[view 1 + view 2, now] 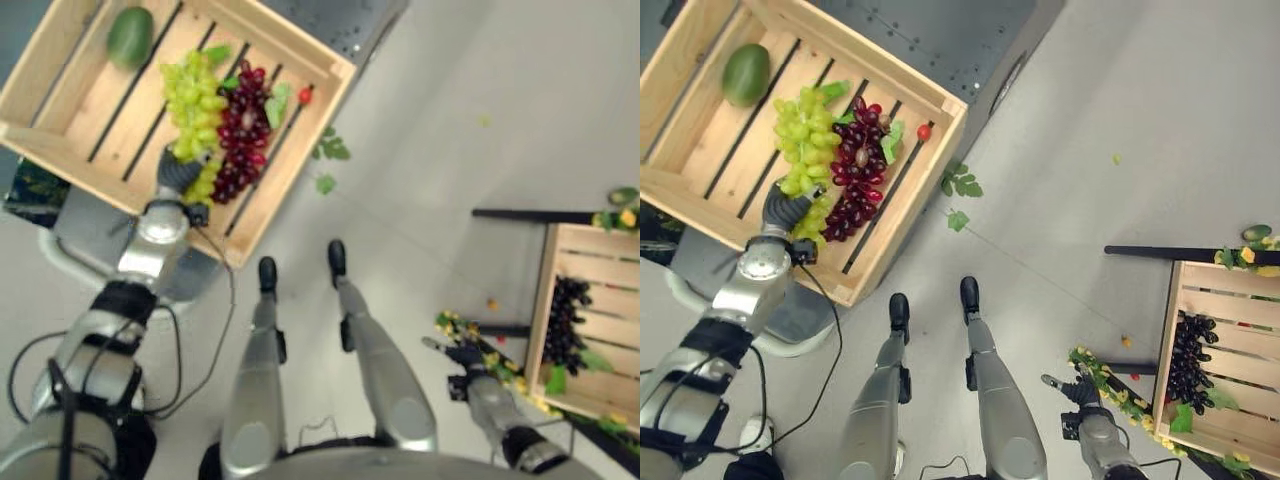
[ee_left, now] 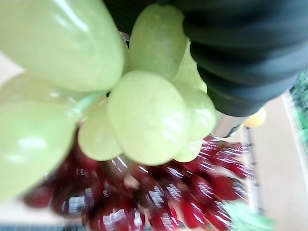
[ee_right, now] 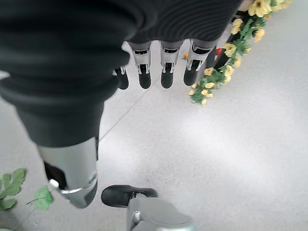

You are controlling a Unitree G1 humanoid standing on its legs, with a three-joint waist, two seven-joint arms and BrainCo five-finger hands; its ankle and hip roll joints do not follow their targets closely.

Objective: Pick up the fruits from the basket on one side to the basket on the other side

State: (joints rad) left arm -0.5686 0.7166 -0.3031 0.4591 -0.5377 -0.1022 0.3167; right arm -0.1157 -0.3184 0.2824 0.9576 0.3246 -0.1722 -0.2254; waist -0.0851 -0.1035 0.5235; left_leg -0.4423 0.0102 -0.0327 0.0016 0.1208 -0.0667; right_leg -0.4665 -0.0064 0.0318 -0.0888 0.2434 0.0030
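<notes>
The big wooden crate (image 1: 700, 190) on my left held most of the fruit; the smaller crate (image 1: 1225, 290) on my right already had dark grapes (image 1: 1188, 360) in it. In the big crate lay a green mango (image 1: 745, 73), a red grape bunch (image 1: 855, 170) and, beside it, the green grape bunch (image 1: 800, 135). My left hand (image 1: 785, 208) was down at the near end of the green bunch, its fingers buried among the grapes, so I could not tell whether they had closed. I judged this the lifting step, with the green bunch the one to raise. My right hand (image 3: 154, 67) hung relaxed, fingers straight, holding nothing
</notes>
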